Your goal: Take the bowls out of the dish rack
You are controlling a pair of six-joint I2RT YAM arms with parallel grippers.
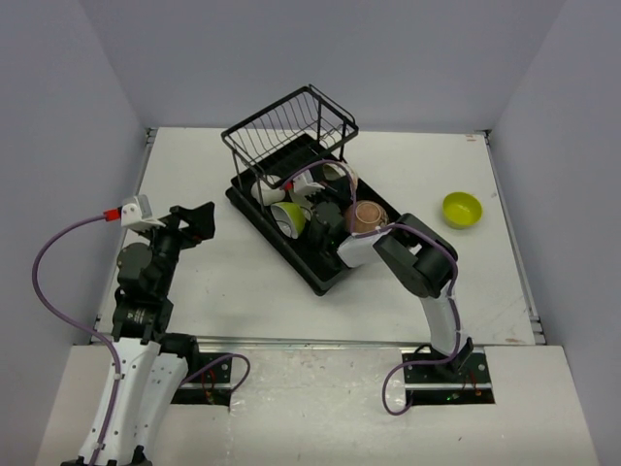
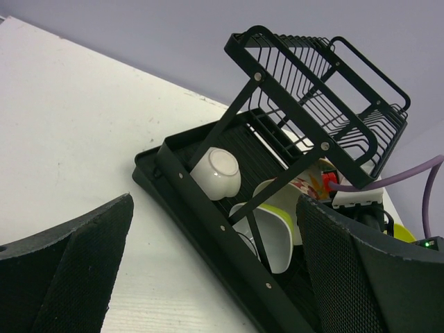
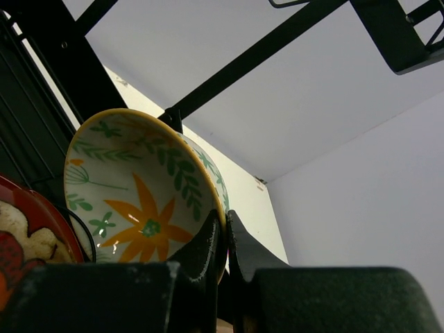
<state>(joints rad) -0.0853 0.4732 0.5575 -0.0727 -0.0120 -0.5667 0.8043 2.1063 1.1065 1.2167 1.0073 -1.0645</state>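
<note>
The black dish rack (image 1: 291, 209) lies mid-table with its wire basket (image 1: 286, 121) at the far end. In it lie a white bowl (image 1: 267, 191), a lime-green bowl (image 1: 289, 218), a tan-brown bowl (image 1: 367, 216) and a patterned bowl (image 1: 340, 175). My right gripper (image 3: 225, 236) is inside the rack, shut on the yellow rim of the orange-flower bowl (image 3: 139, 201). A red-and-white bowl (image 3: 21, 239) lies beside it. My left gripper (image 1: 189, 221) is open and empty, left of the rack. Its view shows the rack (image 2: 208, 215), the white bowl (image 2: 216, 173) and the lime-green bowl (image 2: 277, 232).
A second lime-green bowl (image 1: 462, 209) stands upright on the table to the right of the rack. The rack's slanted struts (image 2: 243, 111) cross above the bowls. Walls close the table at the back and both sides.
</note>
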